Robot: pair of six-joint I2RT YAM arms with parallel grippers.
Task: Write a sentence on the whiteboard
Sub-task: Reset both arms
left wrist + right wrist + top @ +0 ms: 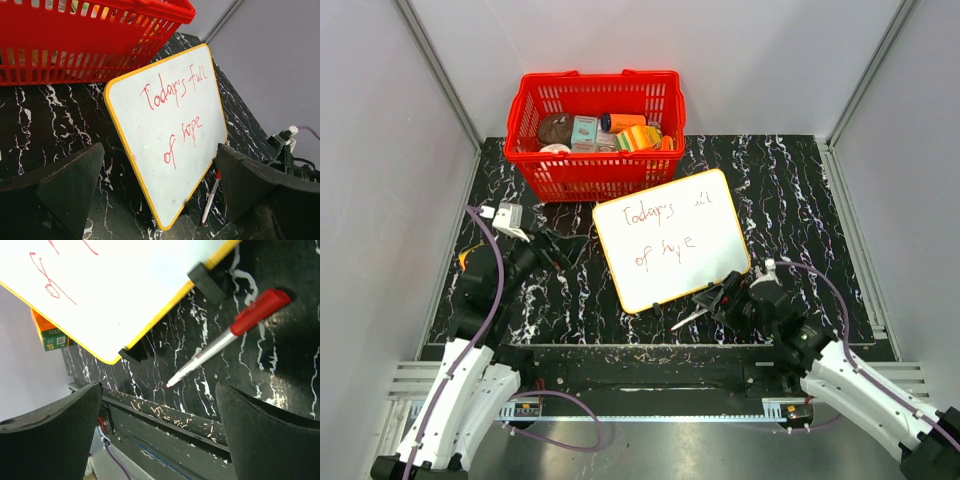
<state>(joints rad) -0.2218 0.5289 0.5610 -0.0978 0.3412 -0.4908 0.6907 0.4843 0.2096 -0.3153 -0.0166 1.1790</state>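
The whiteboard (660, 285) lies on the desk (800, 200) just in front of the red basket (595, 170), one corner close to the basket wall. It looks light, thin and stiff, with a glossy, probably slippery face. Take hold at the orange-yellow rim, where small black blocks seem to lift the edge. The sentence (172, 92) is thin red ink and is likely to smear, so avoid touching it. A slim, round marker (220, 342) with a silver barrel lies past the board edge farthest from the basket; it may roll, so pinch it mid-barrel. The left end effector (159, 165) and right end effector (159, 390) are both spread and empty
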